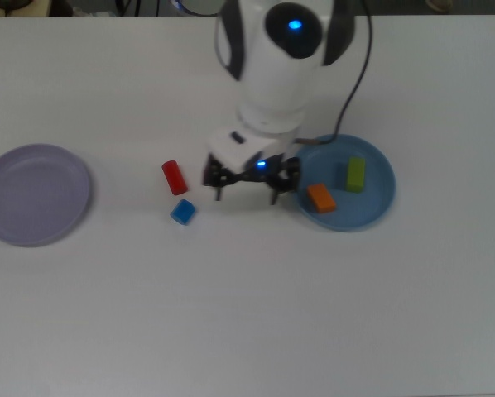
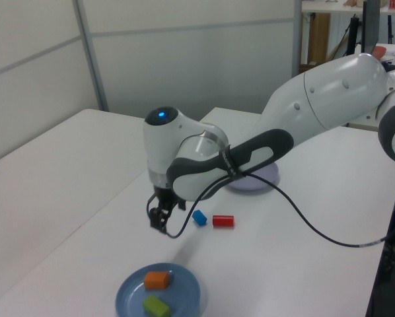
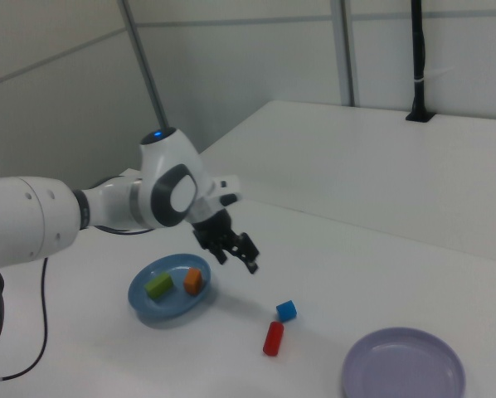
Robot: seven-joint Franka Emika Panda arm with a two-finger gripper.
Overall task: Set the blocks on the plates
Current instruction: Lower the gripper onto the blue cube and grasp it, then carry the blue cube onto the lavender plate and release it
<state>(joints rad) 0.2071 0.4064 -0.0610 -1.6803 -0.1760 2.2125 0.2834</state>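
Now 2 blocks (image 1: 321, 198) lie on the blue plate (image 1: 378, 207), gripper (image 1: 247, 195) empty.

Work surface: large matte white table (image 1: 231, 314), evenly lit, soft shadows only. A second white table (image 2: 45, 158) stands beside it across a narrow gap in the left view. Behind both, pale grey wall panels (image 2: 197, 59) divided by thin grey metal struts (image 2: 92, 56), one strut slanted. Right view: a black vertical pole (image 3: 419, 58) rises from the far table edge. Left view's upper right: a wooden shelf unit (image 2: 320, 39) with cluttered items, too small to identify.
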